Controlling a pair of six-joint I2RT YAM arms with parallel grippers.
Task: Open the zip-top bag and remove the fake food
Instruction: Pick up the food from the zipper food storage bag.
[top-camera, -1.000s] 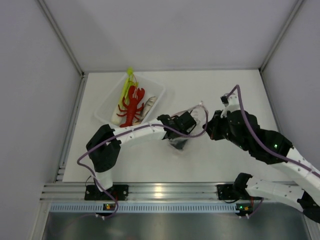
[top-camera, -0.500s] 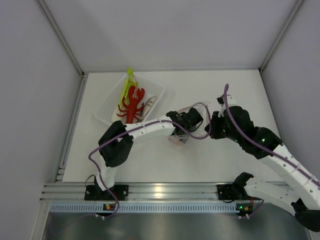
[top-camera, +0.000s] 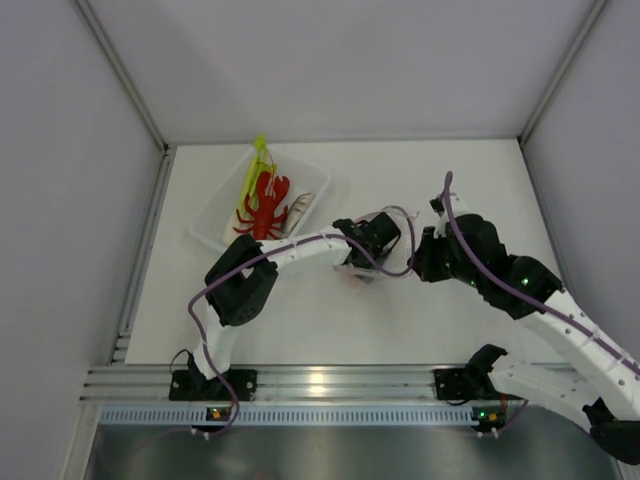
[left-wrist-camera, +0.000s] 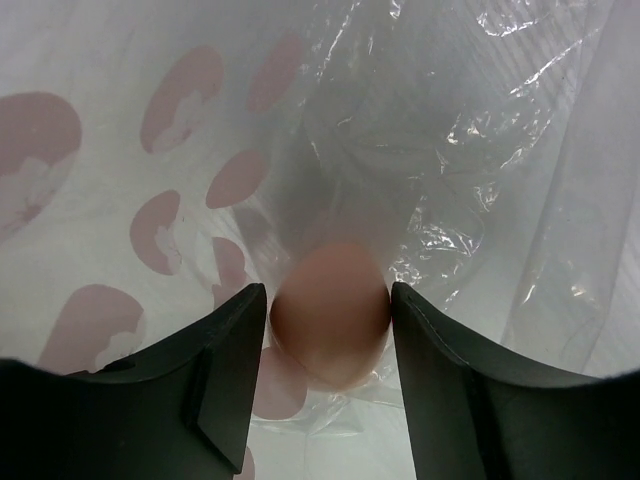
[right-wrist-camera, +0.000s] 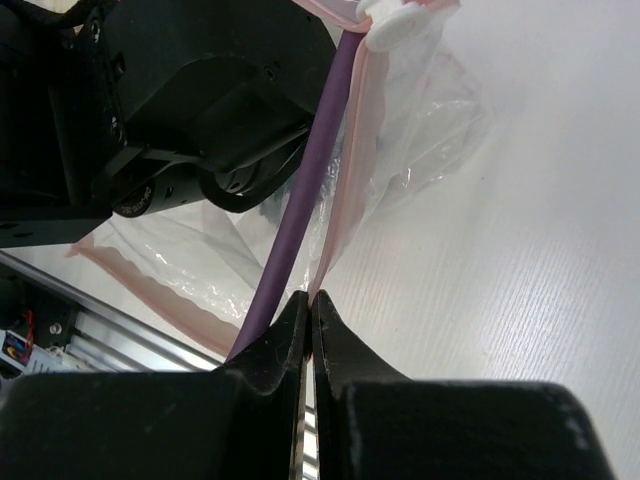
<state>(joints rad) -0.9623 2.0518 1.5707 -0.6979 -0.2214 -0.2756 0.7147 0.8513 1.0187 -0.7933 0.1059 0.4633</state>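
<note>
The zip-top bag (top-camera: 358, 273) lies mid-table, clear with pale pink dots (left-wrist-camera: 175, 100). My left gripper (left-wrist-camera: 328, 298) is reaching inside it. Its jaws stand open on either side of a pinkish-beige round piece (left-wrist-camera: 330, 320) of fake food, close to both sides of it. My right gripper (right-wrist-camera: 311, 300) is shut on the bag's pink zip edge (right-wrist-camera: 345, 200), holding the mouth up. In the top view the left gripper (top-camera: 364, 262) covers most of the bag. A red lobster (top-camera: 265, 208), a green leek (top-camera: 250, 176) and a grey fish (top-camera: 299, 211) lie in the tray.
A rigid clear tray (top-camera: 212, 222) stands at the back left near the left wall. A purple cable (right-wrist-camera: 308, 180) from the left arm runs past the right fingers. An aluminium rail (top-camera: 320, 382) lines the near edge.
The left arm has pushed further into the bag and its jaws have widened around the round piece. The right arm has shifted slightly, still pinching the bag's edge.
</note>
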